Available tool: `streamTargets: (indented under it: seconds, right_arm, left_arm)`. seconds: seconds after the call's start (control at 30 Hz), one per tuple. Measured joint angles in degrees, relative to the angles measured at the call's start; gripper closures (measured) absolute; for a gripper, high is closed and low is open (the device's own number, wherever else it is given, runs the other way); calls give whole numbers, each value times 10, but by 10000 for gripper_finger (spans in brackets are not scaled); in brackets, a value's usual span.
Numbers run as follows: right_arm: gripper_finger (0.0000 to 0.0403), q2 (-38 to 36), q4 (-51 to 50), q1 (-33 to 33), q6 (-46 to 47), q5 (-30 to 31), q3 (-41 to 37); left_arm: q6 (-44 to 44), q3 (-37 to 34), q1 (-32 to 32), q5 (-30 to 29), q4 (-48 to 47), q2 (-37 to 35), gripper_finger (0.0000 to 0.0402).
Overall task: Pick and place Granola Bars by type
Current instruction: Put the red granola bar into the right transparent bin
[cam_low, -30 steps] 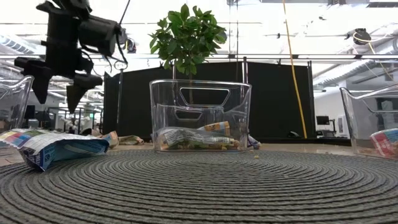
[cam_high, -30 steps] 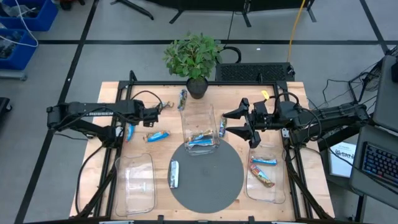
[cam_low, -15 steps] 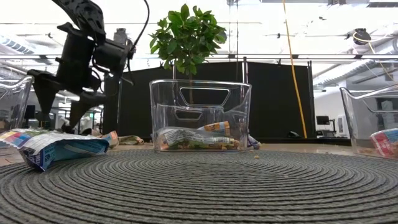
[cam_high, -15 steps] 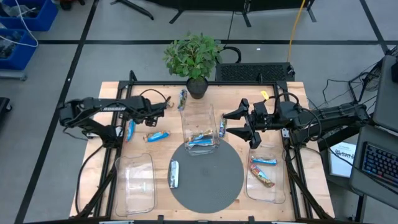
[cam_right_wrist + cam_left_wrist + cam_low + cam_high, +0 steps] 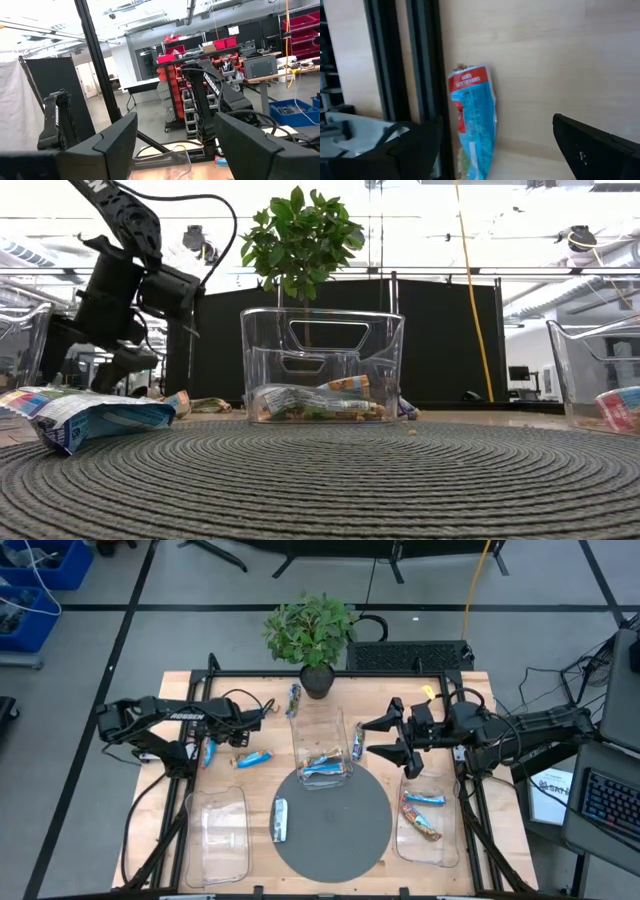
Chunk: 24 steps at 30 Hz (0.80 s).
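My left gripper point(image 5: 241, 732) hangs open and tipped steeply down over the wooden table's left part; in the low view point(image 5: 88, 372) its fingers stand a little above the table. Its wrist view point(image 5: 500, 142) shows a blue granola bar with a red end point(image 5: 472, 120) lying flat on the wood beside the black frame rail point(image 5: 422, 65), beyond the fingers and untouched. That bar point(image 5: 209, 750) and a second blue bar point(image 5: 252, 758) lie left of the middle tray point(image 5: 322, 720). My right gripper point(image 5: 373, 738) is open, raised above the table's right half, holding nothing.
The middle clear tray holds several bars point(image 5: 322, 762). A silver-white bar point(image 5: 280, 819) lies on the round grey mat point(image 5: 335, 840). The right tray point(image 5: 440, 840) holds a blue and a red bar; the left tray point(image 5: 222, 835) stands near. A potted plant point(image 5: 312, 635) stands at the far edge.
My left gripper has sunk toward the table and tipped further downward, staying open. The bars have not moved.
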Motion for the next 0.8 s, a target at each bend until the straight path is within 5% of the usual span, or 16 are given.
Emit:
streamTargets:
  seconds: [0.5,0.8]
  right_arm:
    - [149,-4,-7,0,0,-14,0]
    - [149,-4,-7,0,0,-14,0]
  left_arm:
    - [-14,-52,15,-2,71,-2,25]
    - [57,-53,68,3,94,-2,25]
